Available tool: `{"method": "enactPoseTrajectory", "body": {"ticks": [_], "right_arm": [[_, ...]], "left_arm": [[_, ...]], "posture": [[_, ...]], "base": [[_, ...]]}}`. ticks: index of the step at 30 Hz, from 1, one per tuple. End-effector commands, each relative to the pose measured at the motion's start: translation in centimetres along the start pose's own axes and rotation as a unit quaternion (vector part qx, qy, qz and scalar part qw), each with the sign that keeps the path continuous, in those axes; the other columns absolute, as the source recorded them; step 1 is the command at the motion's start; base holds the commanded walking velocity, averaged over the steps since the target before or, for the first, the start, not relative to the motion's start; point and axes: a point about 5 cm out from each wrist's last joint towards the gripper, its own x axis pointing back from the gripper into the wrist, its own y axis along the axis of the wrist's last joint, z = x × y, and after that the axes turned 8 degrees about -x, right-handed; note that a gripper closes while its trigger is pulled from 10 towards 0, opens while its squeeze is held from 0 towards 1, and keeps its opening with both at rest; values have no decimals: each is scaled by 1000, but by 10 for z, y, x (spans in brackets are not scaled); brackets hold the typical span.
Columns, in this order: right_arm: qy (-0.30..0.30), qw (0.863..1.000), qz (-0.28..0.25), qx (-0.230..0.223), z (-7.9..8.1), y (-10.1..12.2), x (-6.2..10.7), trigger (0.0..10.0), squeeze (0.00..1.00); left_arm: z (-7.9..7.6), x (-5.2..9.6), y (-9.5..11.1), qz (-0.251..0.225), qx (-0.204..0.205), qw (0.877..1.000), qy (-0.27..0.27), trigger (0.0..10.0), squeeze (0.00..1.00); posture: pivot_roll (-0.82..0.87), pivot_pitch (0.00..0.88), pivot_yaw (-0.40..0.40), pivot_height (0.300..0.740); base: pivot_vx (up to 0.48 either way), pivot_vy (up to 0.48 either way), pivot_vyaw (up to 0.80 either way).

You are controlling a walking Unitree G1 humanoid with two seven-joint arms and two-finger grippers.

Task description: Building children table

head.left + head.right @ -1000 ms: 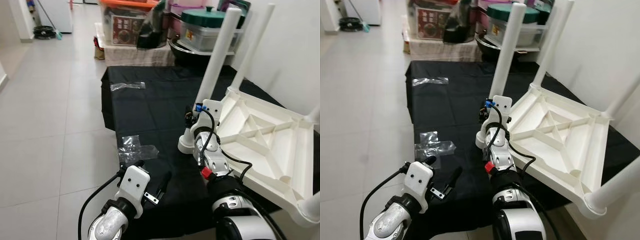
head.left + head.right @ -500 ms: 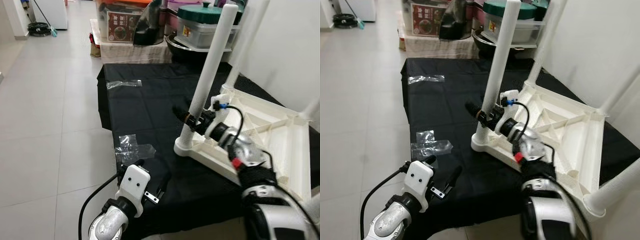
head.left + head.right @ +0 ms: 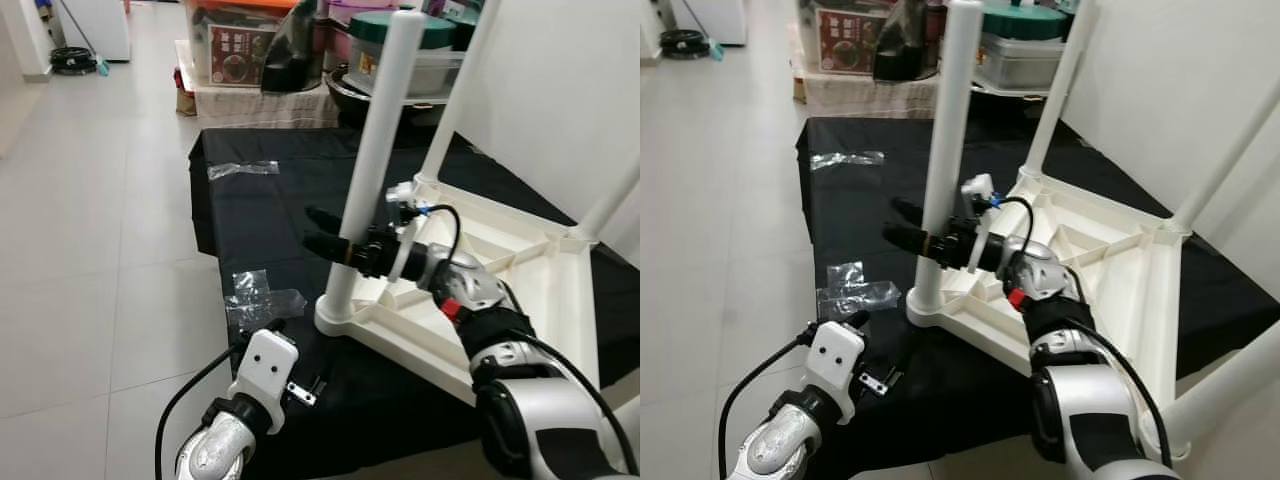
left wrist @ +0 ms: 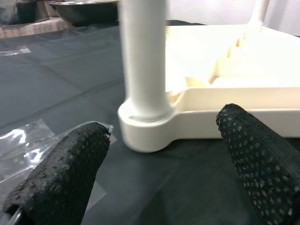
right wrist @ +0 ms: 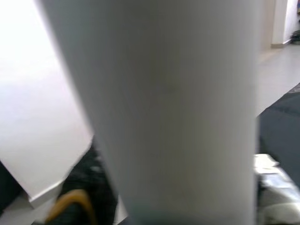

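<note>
Two grippers show. The right gripper reaches across to the near leg of the upturned white table; its black fingers stick out past the leg on the robot's left side, and its jaws look closed around the leg at about mid-height. In the right wrist view the leg sits blurred and very close. The left gripper hangs low near the front edge of the black sheet, jaws apart and empty, pointing at the leg's socket at the table's corner, not touching it.

The table lies upside down on the sheet, which is spread over a raised surface, with its ribbed underside up and its legs standing upward. A second leg rises behind the near one.

Strips of clear tape lie on the sheet just beside the near corner, another farther back. Storage boxes and a pot stand beyond the sheet.
</note>
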Motion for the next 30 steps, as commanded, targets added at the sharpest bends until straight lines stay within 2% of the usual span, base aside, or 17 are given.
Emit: {"method": "enactPoseTrajectory", "body": {"ticks": [1, 2, 5, 10, 13, 15, 16, 17, 19, 21, 23, 24, 25, 26, 28, 29, 30], "right_arm": [[-37, 999, 11, 34, -1, 0, -8, 0, 0], [-37, 999, 11, 34, -1, 0, -8, 0, 0], [-191, 980, -37, 46, -16, 7, -6, 0, 0], [-236, 968, -59, 63, -17, 8, -7, 0, 0], [-373, 923, -72, 67, -22, 2, -7, 0, 0], [-516, 849, -70, 88, -26, -4, 1, 0, 0], [-516, 849, -70, 88, -26, -4, 1, 0, 0], [-554, 826, -73, 73, -25, -9, 3, 0, 0], [-554, 826, -73, 73, -25, -9, 3, 0, 0], [-591, 799, -94, 60, -17, -16, -2, 0, 0], [-591, 799, -94, 60, -17, -16, -2, 0, 0], [-570, 812, -106, 63, -11, -16, -13, 8863, 0], [-570, 812, -106, 63, -11, -16, -13, 8863, 0], [-553, 820, -127, 72, -5, -14, -20, 10000, 0], [-553, 820, -127, 72, -5, -14, -20, 10000, 0], [-533, 830, -141, 83, -3, -13, -23, 10000, 1000], [-533, 830, -141, 83, -3, -13, -23, 10000, 1000]], "left_arm": [[-3, 1, -3, 9, 2, 1000, -3, 10000, 0], [-3, 1, -3, 9, 2, 1000, -3, 10000, 0], [-3, 1, -3, 9, 2, 1000, -2, 10000, 0], [-3, 1, -3, 10, 3, 1000, -4, 10000, 0], [-3, 1, -4, 11, 2, 1000, -6, 10000, 0], [-2, 0, -5, 12, 1, 1000, -6, 10000, 0], [-2, 0, -5, 12, 1, 1000, -6, 10000, 0], [-2, 0, -5, 12, 1, 1000, -6, 10000, 0], [-2, 0, -5, 12, 1, 1000, -6, 10000, 0], [-2, 0, -5, 12, -1, 1000, -6, 10000, 0], [-2, 0, -5, 12, -1, 1000, -6, 10000, 0], [-2, 0, -5, 12, -1, 1000, -6, 10000, 0], [-2, 0, -5, 12, -1, 1000, -6, 10000, 0], [-3, 0, -5, 13, -2, 1000, -6, 10000, 0], [-3, 0, -5, 13, -2, 1000, -6, 10000, 0], [-3, 1, -6, 12, -1, 1000, -5, 10000, 0], [-3, 1, -6, 12, -1, 1000, -5, 10000, 0]], "posture": [[100, 52, -130, 740], [100, 52, -130, 740], [92, 52, -127, 740], [89, 49, -126, 740], [86, 49, -122, 740], [82, 49, -119, 740], [82, 49, -119, 740], [88, 49, -124, 740], [88, 49, -124, 740], [90, 46, -123, 740], [90, 46, -123, 740], [91, 43, -124, 740], [91, 43, -124, 740], [87, 39, -121, 740], [87, 39, -121, 740], [86, 36, -126, 740], [86, 36, -126, 740]], "base": [[0, 0, 0], [0, 0, 0], [0, 0, 0], [0, 0, 0], [0, 0, 0], [0, 0, 0], [0, 0, 0], [0, 0, 0], [0, 0, 0], [0, 0, 0], [0, 0, 0], [0, 0, 0], [0, 0, 0], [0, 0, 0], [0, 0, 0], [0, 0, 0], [0, 0, 0]]}}
